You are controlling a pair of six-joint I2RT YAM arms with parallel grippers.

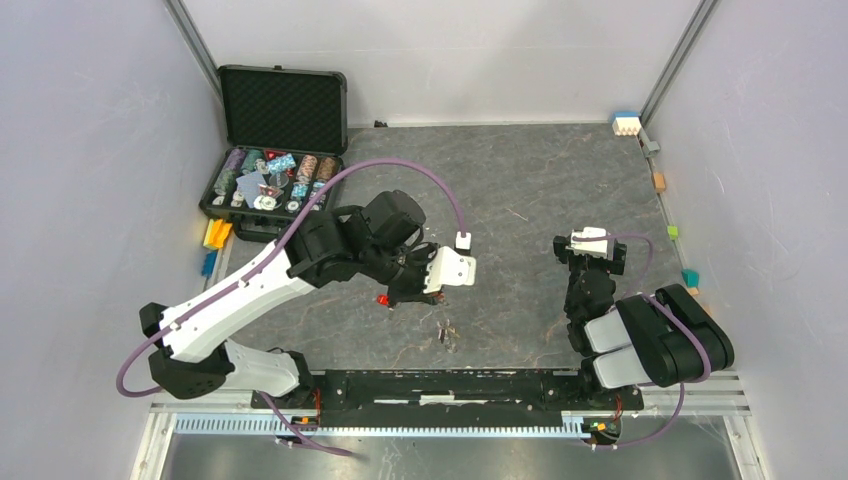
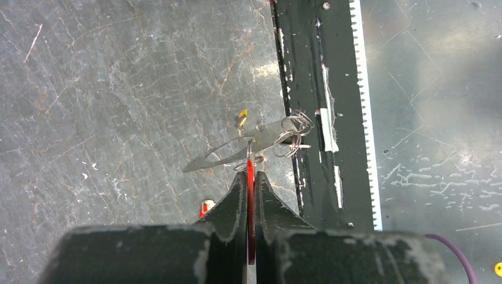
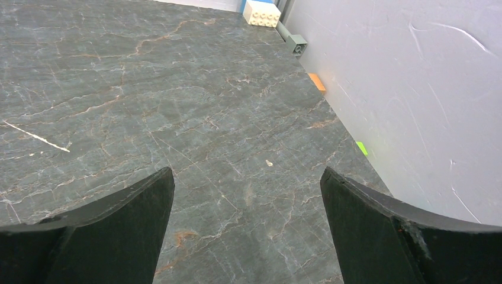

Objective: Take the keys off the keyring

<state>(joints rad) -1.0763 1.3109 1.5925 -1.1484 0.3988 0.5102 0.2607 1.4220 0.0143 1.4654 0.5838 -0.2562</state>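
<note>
Pinching a red key (image 2: 250,170) in the closed left gripper (image 2: 250,179) while the right gripper (image 3: 247,177) gaped empty, the robot risked dragging the unheld keyring (image 2: 267,133) along.

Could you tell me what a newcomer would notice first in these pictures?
The left gripper, mid-table, is shut on a red key, with the grey keyring and its silver rings just beyond its tips. The right gripper hangs open at the right, and an open case of poker chips sits at the far left corner.
</note>
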